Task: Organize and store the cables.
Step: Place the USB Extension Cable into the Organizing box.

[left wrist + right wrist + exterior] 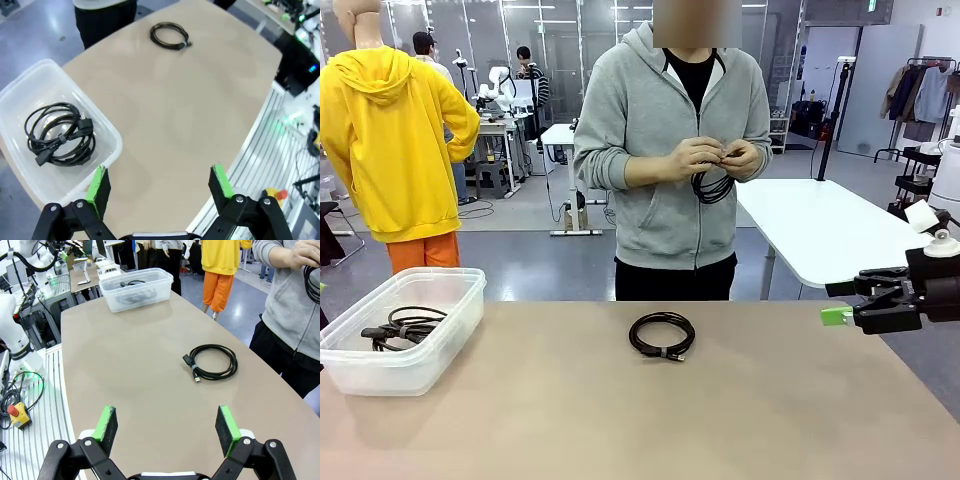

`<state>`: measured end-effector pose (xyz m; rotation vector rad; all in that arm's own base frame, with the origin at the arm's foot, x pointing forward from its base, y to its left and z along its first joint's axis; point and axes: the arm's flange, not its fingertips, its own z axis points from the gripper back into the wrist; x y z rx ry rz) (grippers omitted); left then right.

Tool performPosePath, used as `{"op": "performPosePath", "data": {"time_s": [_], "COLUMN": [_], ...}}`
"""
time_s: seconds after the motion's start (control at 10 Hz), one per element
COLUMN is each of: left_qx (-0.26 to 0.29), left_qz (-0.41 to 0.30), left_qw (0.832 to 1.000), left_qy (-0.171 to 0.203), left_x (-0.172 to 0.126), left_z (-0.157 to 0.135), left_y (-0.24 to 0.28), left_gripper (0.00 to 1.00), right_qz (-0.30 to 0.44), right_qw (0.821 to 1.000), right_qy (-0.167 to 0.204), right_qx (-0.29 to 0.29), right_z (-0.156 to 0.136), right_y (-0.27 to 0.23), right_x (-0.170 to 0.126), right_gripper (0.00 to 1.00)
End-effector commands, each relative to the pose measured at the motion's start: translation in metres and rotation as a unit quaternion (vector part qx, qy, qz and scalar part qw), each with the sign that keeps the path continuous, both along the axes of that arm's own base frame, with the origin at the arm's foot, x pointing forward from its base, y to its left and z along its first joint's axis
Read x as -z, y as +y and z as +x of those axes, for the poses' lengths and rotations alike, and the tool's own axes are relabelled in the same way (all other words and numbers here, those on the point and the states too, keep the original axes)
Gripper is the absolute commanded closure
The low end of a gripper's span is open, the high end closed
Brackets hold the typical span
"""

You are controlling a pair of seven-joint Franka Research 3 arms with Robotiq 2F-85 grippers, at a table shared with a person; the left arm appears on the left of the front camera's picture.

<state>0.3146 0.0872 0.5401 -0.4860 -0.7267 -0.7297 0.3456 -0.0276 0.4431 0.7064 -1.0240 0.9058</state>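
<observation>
Left pincer: jaws wide, nothing held, poised above the near left of the tan desk. Right pincer: jaws wide, nothing held, hanging at the desk's right edge.

Cables: one round coil of thin black cord lies flat at mid-desk, toward the far side, well apart from both pincers. A second black coil with plug ends lies inside the clear rectangular plastic tub at the left. A third black cord hangs from the hands of the person in the grey hoodie at the far side.

Risks, as judged:
- The mid-desk coil lies thin and flat; a descent too shallow would miss it, and one too deep would scrape the pads on the desk.
- A grip on a single loop could let the coil sag open and trail a plug over the tub rim.
- The tub looks light; a knock could shove it.
- The person's hands may come across to the desk mid-reach.
</observation>
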Motion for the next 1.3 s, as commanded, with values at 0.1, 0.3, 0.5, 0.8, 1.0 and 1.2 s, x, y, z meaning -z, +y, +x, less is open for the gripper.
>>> {"op": "performPosePath", "data": {"time_s": [0.1, 0.3, 0.5, 0.8, 1.0, 1.2], "left_qx": [0.017, 0.017, 0.017, 0.017, 0.017, 0.017], "left_qz": [0.015, 0.015, 0.015, 0.015, 0.015, 0.015], "left_qw": [1.000, 1.000, 1.000, 1.000, 1.000, 1.000], "left_qy": [0.002, 0.002, 0.002, 0.002, 0.002, 0.002], "left_x": [-0.001, -0.001, -0.001, -0.001, -0.001, -0.001], "left_z": [0.010, 0.010, 0.010, 0.010, 0.010, 0.010], "left_y": [-0.008, -0.008, -0.008, -0.008, -0.008, -0.008], "left_gripper": [0.00, 0.00, 0.00, 0.00, 0.00, 0.00], "right_qz": [0.010, 0.010, 0.010, 0.000, -0.153, -0.285], "right_qw": [1.000, 1.000, 1.000, 1.000, 0.987, 0.956], "right_qy": [0.008, 0.008, 0.008, 0.000, 0.006, 0.036], "right_qx": [0.005, 0.005, 0.005, 0.000, -0.038, -0.063], "right_z": [0.000, 0.000, 0.000, 0.000, 0.008, 0.051], "right_y": [0.002, 0.002, 0.002, 0.000, 0.050, 0.112], "right_x": [-0.003, -0.003, -0.003, 0.000, -0.058, -0.075], "right_gripper": [0.00, 0.00, 0.00, 0.00, 0.00, 0.00]}}
